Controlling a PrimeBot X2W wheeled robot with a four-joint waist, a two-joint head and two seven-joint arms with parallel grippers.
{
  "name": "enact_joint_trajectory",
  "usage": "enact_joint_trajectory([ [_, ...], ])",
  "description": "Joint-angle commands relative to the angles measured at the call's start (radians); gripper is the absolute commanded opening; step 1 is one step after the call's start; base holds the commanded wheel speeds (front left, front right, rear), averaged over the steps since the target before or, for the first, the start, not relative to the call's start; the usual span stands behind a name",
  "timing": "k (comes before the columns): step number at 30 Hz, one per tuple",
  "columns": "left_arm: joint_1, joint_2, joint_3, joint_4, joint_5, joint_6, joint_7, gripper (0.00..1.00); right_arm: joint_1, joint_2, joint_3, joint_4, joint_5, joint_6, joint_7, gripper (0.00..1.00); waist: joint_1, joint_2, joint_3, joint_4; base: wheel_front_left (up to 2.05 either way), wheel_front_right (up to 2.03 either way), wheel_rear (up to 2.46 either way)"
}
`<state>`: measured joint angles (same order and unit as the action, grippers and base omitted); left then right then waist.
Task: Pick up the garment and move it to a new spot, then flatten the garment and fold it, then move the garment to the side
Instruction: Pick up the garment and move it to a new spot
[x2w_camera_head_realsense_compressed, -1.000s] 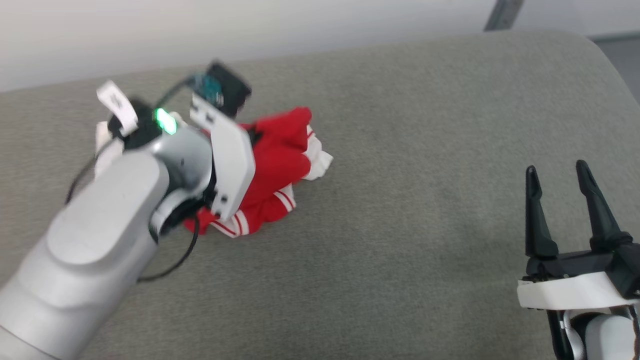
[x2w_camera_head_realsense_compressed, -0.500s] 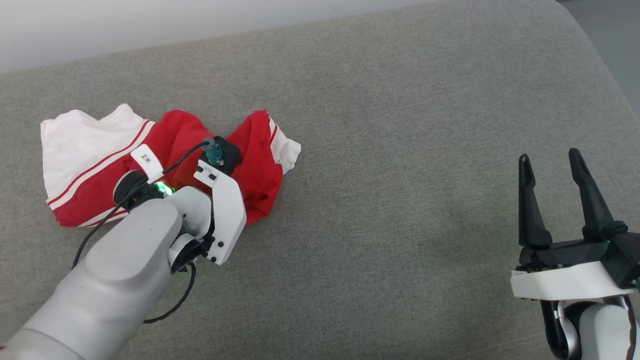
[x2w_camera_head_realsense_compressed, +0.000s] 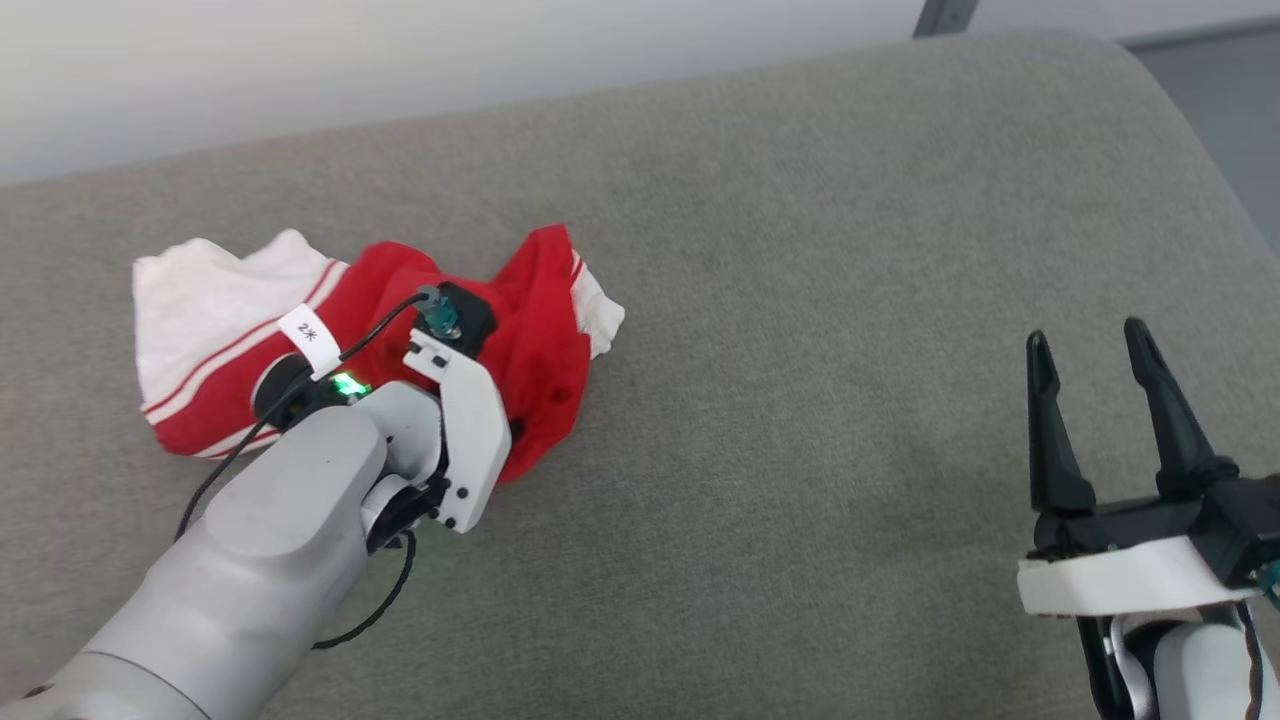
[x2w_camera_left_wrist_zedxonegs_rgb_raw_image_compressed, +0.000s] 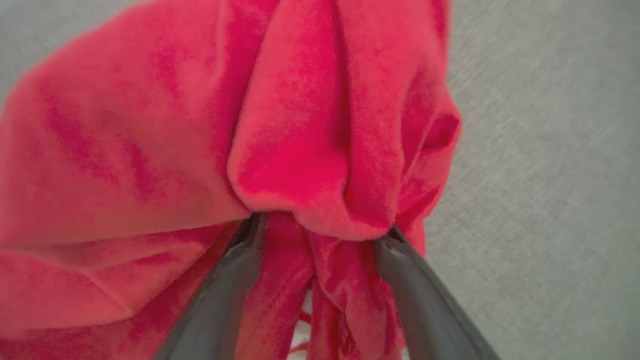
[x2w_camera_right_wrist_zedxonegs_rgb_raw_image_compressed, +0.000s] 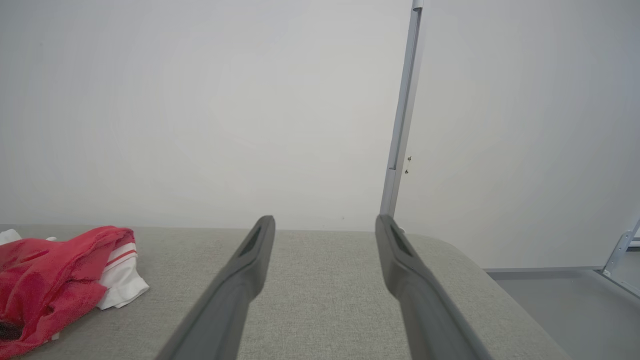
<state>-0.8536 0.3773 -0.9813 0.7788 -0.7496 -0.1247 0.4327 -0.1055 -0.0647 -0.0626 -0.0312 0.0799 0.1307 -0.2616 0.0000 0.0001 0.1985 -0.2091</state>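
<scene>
The garment (x2w_camera_head_realsense_compressed: 540, 330), red with white sleeves edged in red stripes, lies crumpled on the grey cushioned surface (x2w_camera_head_realsense_compressed: 800, 300) at the left. My left arm's wrist (x2w_camera_head_realsense_compressed: 450, 420) points down into its red middle. In the left wrist view my left gripper (x2w_camera_left_wrist_zedxonegs_rgb_raw_image_compressed: 322, 227) stands open, its two dark fingers (x2w_camera_left_wrist_zedxonegs_rgb_raw_image_compressed: 230, 280) spread with a bunch of red cloth (x2w_camera_left_wrist_zedxonegs_rgb_raw_image_compressed: 175, 125) loose between them. My right gripper (x2w_camera_head_realsense_compressed: 1088, 340) hovers open and empty at the lower right, far from the cloth. From the right wrist view, the garment (x2w_camera_right_wrist_zedxonegs_rgb_raw_image_compressed: 50, 270) shows at the far left beside my right gripper (x2w_camera_right_wrist_zedxonegs_rgb_raw_image_compressed: 325, 220).
The grey surface ends at a pale wall (x2w_camera_head_realsense_compressed: 400, 60) behind and rounds off at the far right corner, with floor (x2w_camera_head_realsense_compressed: 1230, 100) beyond. A metal post (x2w_camera_right_wrist_zedxonegs_rgb_raw_image_compressed: 400, 125) stands against the wall. A black cable (x2w_camera_head_realsense_compressed: 380, 600) loops off my left wrist.
The head camera has shifted. The garment, a tight bundle under my left wrist a second ago, now lies spread on the surface with a white sleeve out to the left.
</scene>
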Motion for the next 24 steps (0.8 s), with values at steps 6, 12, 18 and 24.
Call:
enact_joint_trajectory([
  [6,0.019,0.032,0.027,-0.080,-0.029,-0.005,-0.156,1.00,0.040,-0.027,0.010,0.001,0.010,0.000,-0.005,1.00,0.0000,-0.0001,-0.071,0.052,0.00,0.00,0.00],
  [12,0.095,0.095,0.102,-0.192,-0.029,0.041,-0.396,1.00,0.075,-0.060,0.015,0.020,0.027,0.000,-0.005,1.00,0.0000,-0.0001,-0.121,0.102,0.00,0.00,0.00],
  [18,0.214,0.160,0.179,-0.277,-0.051,0.116,-0.580,1.00,0.099,-0.084,0.007,0.034,0.041,0.000,-0.005,1.00,0.0000,-0.0001,-0.156,0.141,0.00,0.00,0.00],
  [24,0.348,0.214,0.251,-0.365,-0.074,0.185,-0.678,1.00,0.120,-0.108,-0.007,0.054,0.052,0.000,-0.005,1.00,0.0000,-0.0001,-0.182,0.177,0.00,0.00,0.00],
])
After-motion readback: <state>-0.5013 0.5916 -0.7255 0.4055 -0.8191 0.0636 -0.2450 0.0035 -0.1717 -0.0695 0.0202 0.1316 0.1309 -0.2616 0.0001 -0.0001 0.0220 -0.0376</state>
